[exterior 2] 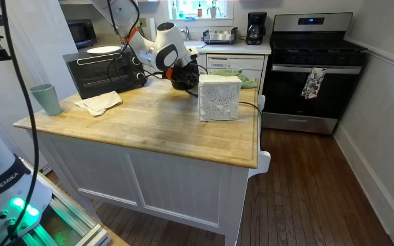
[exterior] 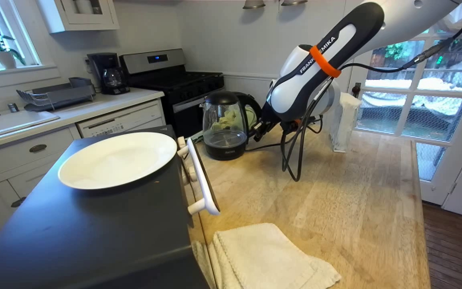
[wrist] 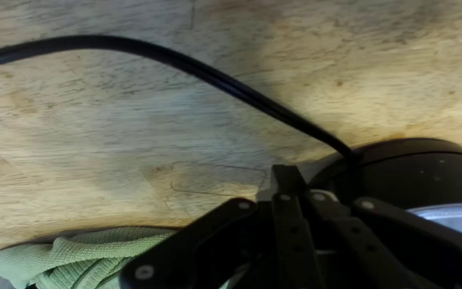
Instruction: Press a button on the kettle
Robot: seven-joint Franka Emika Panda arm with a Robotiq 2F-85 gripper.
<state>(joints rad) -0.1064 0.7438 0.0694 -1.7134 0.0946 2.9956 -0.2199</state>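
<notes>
The clear-glass kettle (exterior: 223,138) with black base, lid and curved handle stands upright on the wooden table in an exterior view. Some water shows inside. Its black base (wrist: 419,176) and black cord (wrist: 215,76) show in the wrist view. My gripper (exterior: 258,134) is close beside the handle side of the kettle, low, under the curve of the handle. In the wrist view my gripper (wrist: 287,180) appears shut with nothing seen between its fingertips, beside the base. I cannot tell whether it touches. The button is not discernible. In an exterior view the arm and gripper (exterior 2: 185,78) mostly hide the kettle.
A black toaster oven (exterior: 134,224) with a white plate (exterior: 118,160) stands near the kettle. A green cloth (wrist: 90,253) lies by the gripper. A white carved block (exterior 2: 219,99), a cream cloth (exterior 2: 99,102) and a green cup (exterior 2: 46,99) are on the table (exterior 2: 149,119).
</notes>
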